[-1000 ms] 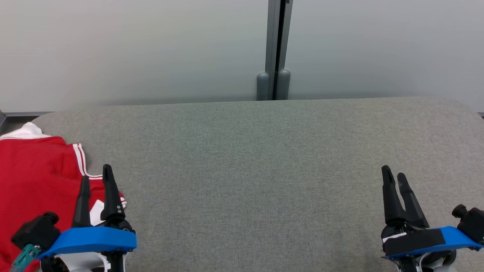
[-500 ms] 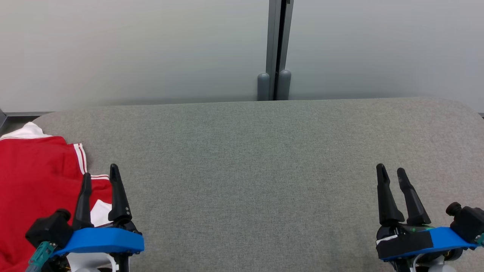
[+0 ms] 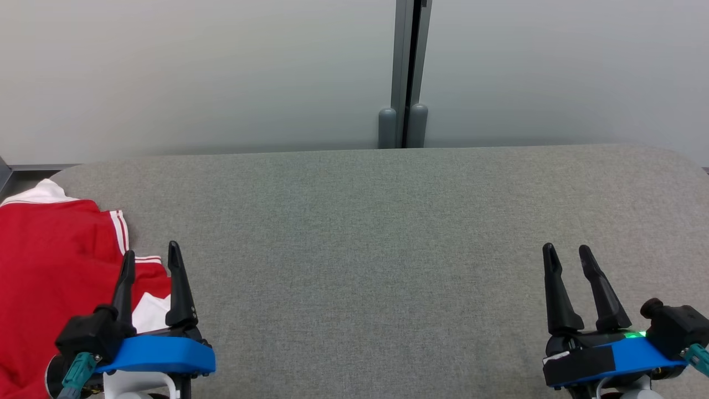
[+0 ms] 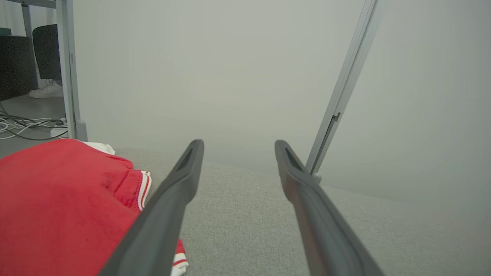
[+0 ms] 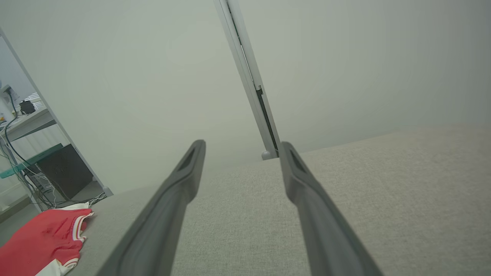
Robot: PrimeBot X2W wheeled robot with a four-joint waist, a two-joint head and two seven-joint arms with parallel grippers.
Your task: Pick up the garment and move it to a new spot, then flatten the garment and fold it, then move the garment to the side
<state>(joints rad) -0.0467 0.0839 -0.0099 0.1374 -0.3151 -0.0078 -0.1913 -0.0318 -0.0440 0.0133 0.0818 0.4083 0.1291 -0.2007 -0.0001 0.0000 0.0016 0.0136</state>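
Observation:
The garment [image 3: 50,266] is red with white striped trim and lies folded at the left end of the grey table [image 3: 365,221]; it also shows in the left wrist view [image 4: 57,199] and far off in the right wrist view [image 5: 42,237]. My left gripper [image 3: 151,252] stands open at the lower left, over the garment's right edge, with nothing between its fingers [image 4: 180,184]. My right gripper [image 3: 566,253] stands open at the lower right above bare fabric, far from the garment.
Pale frosted panels with a grey post [image 3: 407,72] rise behind the table's far edge. Past the table's left end are a metal frame leg [image 4: 71,69], cables on the floor [image 4: 23,128] and a dark cabinet [image 5: 65,170].
Both grippers have turned a little but barely shifted. The garment lies where it was. Both pairs of jaws stay open.

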